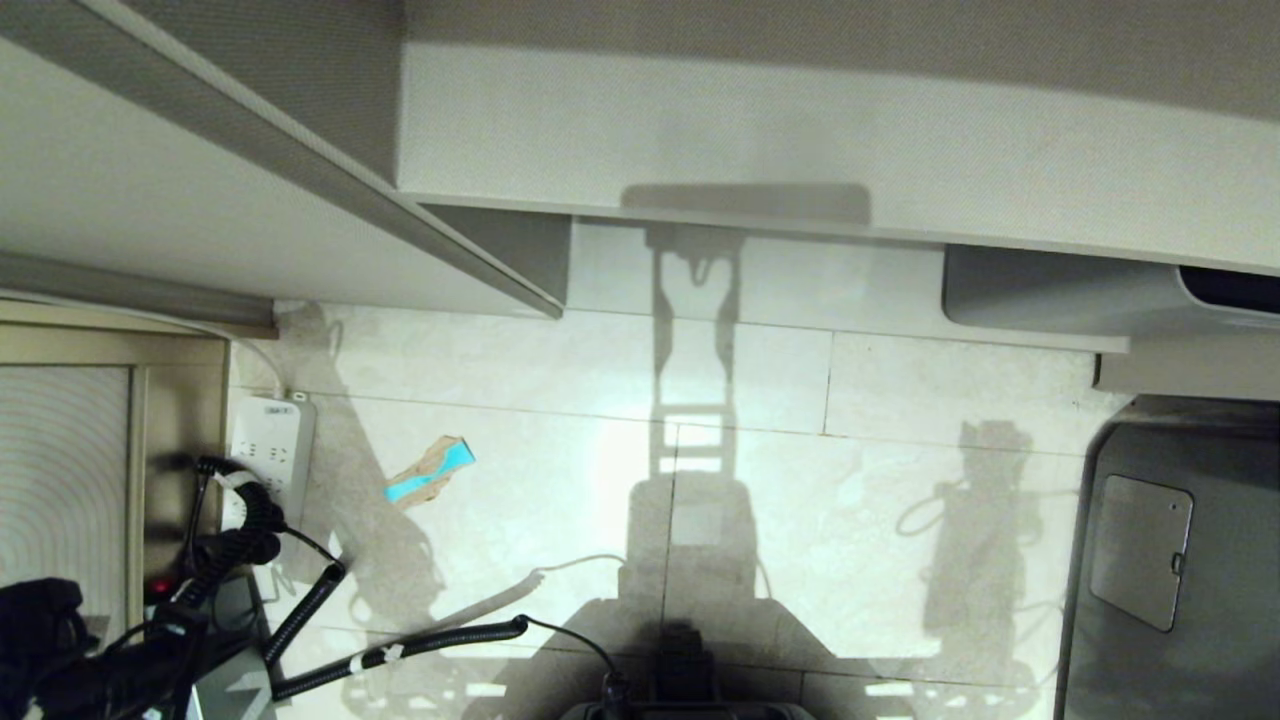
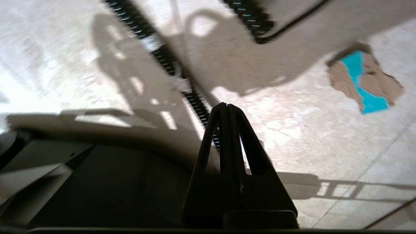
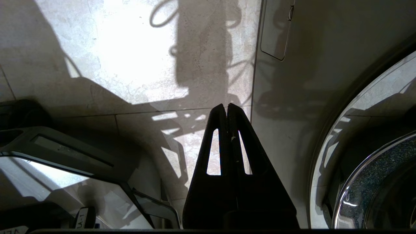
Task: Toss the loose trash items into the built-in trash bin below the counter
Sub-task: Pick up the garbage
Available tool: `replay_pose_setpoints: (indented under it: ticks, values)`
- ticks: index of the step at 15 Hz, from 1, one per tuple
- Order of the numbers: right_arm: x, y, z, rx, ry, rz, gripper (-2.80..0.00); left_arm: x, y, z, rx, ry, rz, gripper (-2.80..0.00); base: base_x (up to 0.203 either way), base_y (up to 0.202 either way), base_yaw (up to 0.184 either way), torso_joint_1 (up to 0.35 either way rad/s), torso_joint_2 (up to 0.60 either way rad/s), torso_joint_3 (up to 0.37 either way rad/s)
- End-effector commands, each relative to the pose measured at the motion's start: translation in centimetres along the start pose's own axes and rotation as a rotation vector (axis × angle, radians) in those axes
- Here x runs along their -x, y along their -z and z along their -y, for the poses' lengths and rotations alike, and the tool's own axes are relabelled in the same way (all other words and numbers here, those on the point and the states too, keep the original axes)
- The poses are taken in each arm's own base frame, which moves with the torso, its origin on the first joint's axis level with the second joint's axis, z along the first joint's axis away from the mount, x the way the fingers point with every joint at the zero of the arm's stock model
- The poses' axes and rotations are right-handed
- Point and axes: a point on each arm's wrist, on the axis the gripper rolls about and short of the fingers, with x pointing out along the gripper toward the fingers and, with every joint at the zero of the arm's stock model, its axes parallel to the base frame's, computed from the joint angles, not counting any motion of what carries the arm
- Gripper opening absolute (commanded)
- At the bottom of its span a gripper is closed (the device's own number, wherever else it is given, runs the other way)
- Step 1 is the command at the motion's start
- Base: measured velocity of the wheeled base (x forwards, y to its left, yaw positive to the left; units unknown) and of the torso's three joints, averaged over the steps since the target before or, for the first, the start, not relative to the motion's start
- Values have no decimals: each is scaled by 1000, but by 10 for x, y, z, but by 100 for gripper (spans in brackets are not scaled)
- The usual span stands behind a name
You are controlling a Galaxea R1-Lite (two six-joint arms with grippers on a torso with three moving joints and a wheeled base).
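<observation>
At the far left a white power strip [image 1: 272, 450] lies on the pale tiled floor [image 1: 560, 480] against a beige cabinet [image 1: 70, 470], with black coiled cables [image 1: 300, 610] running from it to the left arm [image 1: 50, 640], which sits low in the left corner of the head view. The left end effector [image 2: 224, 105] shows in its wrist view with its fingers [image 2: 211, 130] pressed tight together, holding nothing, above the floor. Just right of the strip, and apart from it, lies a scrap [image 1: 432, 470]: torn brown cardboard with a teal-blue stripe, flat on the tile. In the left wrist view the same scrap [image 2: 365, 81] lies well apart from the fingertips, off to one side. Above it in the head view a cabinet door [image 1: 200, 200] stands open at an angle, beside the pale front of the tabletop [image 1: 800, 130]. In the middle the robot's own shadow falls across the tiles. At the far right stands a grey appliance [image 1: 1180, 560] with a small hatch [image 1: 1140, 550]. The right end effector [image 3: 226, 105] hangs beside it, its fingers likewise pinched together and empty.
</observation>
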Motion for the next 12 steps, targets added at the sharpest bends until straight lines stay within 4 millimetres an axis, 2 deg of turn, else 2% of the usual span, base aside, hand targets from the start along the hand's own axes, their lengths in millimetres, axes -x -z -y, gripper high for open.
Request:
replay_pose_setpoints:
  ticks: [1, 5, 10, 12]
  values:
    - [0, 0, 0, 1, 0, 1, -280, -3, 3, 10, -38, 49, 11, -280, 0, 0, 0, 0, 0, 0]
    - [0, 0, 0, 1, 0, 0, -280, -43, 21, 23, -74, 96, 26, -280, 0, 0, 0, 0, 0, 0]
    - [0, 0, 0, 1, 0, 2, -280, -95, 12, 37, 61, 120, 119, -280, 0, 0, 0, 0, 0, 0]
    - [0, 0, 0, 1, 0, 0, -280, -105, 10, 39, 121, 136, 119, -280, 0, 0, 0, 0, 0, 0]
